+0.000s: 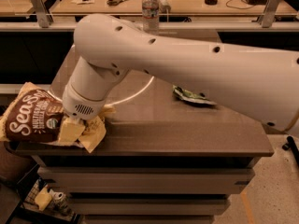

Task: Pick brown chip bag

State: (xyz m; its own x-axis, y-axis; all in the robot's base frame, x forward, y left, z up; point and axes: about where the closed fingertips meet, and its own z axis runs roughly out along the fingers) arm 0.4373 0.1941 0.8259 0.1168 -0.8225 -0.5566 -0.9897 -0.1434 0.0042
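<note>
Counter (187, 134), front-left corner: gripper (81, 133) clamped on right end of bag (32, 120); long axis runs left, overhanging edge.

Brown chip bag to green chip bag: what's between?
Camera view: the gripper at the right end of the brown chip bag, then bare table to the green chip bag.

A small green bag (192, 96) lies on the brown table (187, 134); a water bottle (150, 3) and scissors (119, 1) sit behind.
</note>
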